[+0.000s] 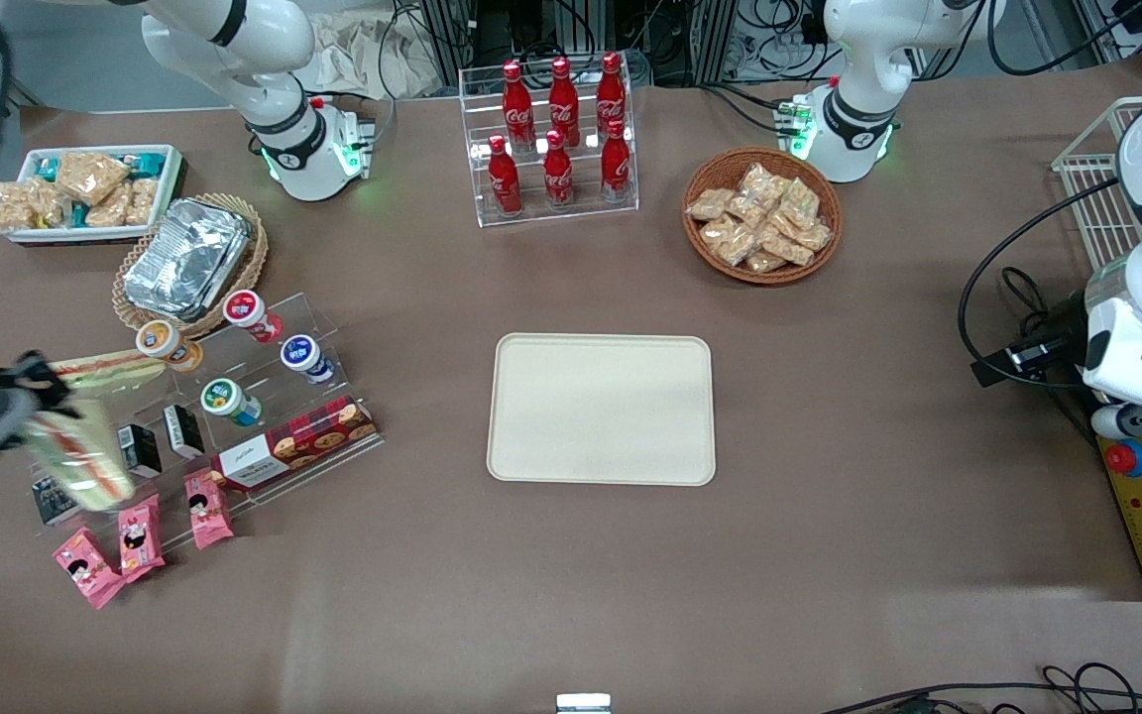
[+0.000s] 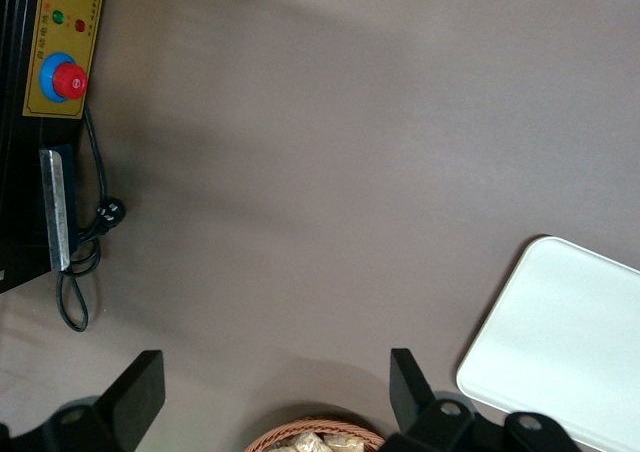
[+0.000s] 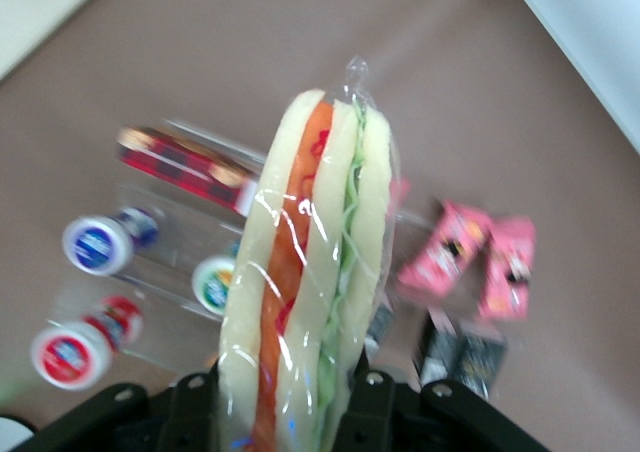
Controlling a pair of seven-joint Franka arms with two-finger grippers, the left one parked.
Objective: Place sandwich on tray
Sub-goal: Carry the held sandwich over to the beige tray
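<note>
Clear-wrapped sandwich [image 3: 305, 272] clenched in the raised hand [image 1: 31, 421] above the snack rack [image 1: 234, 416]; carrying to and setting on the bare tray [image 1: 601, 409] remain.

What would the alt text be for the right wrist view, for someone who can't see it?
The gripper is shut on a wrapped sandwich, held above the brown table. Below lie small capped bottles, a red biscuit box and pink snack packets.

The right arm reaches out high at its own end of the worktop, its wrist above the surface. Its gripper [image 1: 41, 431] has both fingers [image 3: 365, 402] clamped on the sandwich [image 3: 310, 272], holding it lifted.
</note>
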